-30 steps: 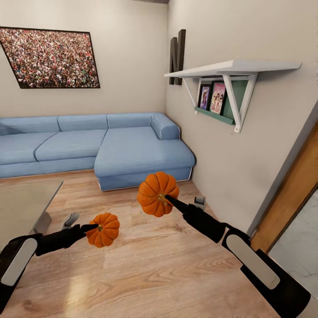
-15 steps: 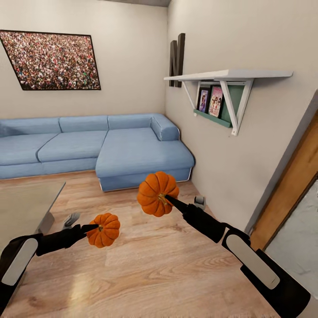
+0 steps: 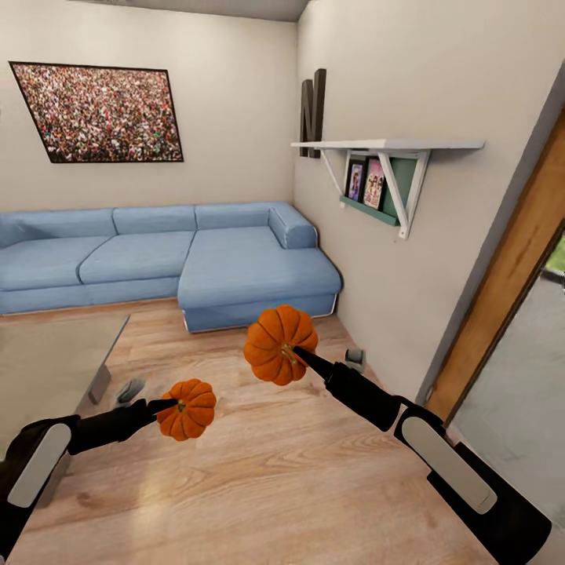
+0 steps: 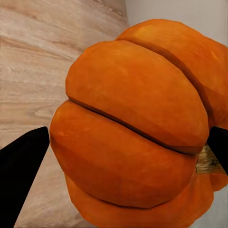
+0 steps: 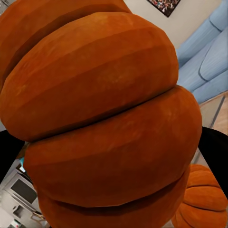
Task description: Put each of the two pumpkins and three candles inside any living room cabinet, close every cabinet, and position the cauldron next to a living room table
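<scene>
Facing a blue corner sofa [image 3: 196, 259] across a wood floor [image 3: 275, 486], with a side wall [image 3: 439, 71] and its white shelf [image 3: 388, 145] close along the right arm's side. Could clip that wall or the wooden door frame [image 3: 510, 259] with the outstretched right arm if the base turns tightly. Would likely jolt the load loose.

Also passing near the glass tabletop [image 3: 55, 361] on the left side. Might catch its corner with the left forearm on a careless swing.

Carrying two pumpkins in mid-air, well above the floor and apart from each other. Judged the main risk: holding round, ribbed, smooth-sided fruit by narrow fingers only, so easily rolled or slipped out under a sudden stop or turn, then lost across the floor.

Right pumpkin [image 3: 280, 344] pinched at the tip of the right gripper [image 3: 292, 355], clenched on it near the stem end, seen in the right wrist view bulging between the two dark fingers [image 5: 9, 147].

Left pumpkin [image 3: 187, 409], the lower and farther-looking one, clamped likewise by the left gripper [image 3: 168, 405], its fingers [image 4: 21, 166] pressed against either flank in the left wrist view.

Small grey bits by the wrists [image 3: 355, 359]: parts of my own arms.
</scene>
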### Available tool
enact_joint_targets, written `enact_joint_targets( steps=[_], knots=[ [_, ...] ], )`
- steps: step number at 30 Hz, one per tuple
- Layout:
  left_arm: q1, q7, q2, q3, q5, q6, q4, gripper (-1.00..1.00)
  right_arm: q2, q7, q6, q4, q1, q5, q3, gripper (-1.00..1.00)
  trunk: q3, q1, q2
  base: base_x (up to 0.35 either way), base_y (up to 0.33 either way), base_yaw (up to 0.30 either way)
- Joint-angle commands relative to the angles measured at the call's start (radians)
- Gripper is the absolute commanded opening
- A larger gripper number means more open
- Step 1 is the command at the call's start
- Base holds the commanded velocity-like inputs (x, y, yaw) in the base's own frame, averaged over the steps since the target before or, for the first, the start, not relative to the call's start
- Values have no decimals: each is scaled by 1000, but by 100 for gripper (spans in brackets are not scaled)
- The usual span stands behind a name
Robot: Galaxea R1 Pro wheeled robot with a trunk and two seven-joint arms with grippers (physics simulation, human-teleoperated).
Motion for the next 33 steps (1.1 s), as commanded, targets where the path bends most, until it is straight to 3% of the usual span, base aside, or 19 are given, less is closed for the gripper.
enact_joint_targets(
  steps=[1, 16, 25, 33],
  knots=[
    [-1, -6, -1, 2, 4, 7, 0, -100, -1, 2, 5, 0, -1, -12, 1, -100, 2, -5, 7, -334, 0, 0],
    [-1, 41, -10, -6, 6, 6, -2, -100, -1, 6, 5, -1, -1, -12, 1, -100, 49, -62, 112, -323, 0, 0],
    [-1, 42, -10, -6, 7, 6, -2, -100, 0, 6, 4, -1, -1, -12, 1, -100, 80, -97, 175, -33, 0, 109],
    [-1, 40, -10, -5, 16, 8, -2, -100, 1, 3, 4, -1, -1, -11, 1, -100, 86, -97, 175, 0, 0, 251]
  ],
)
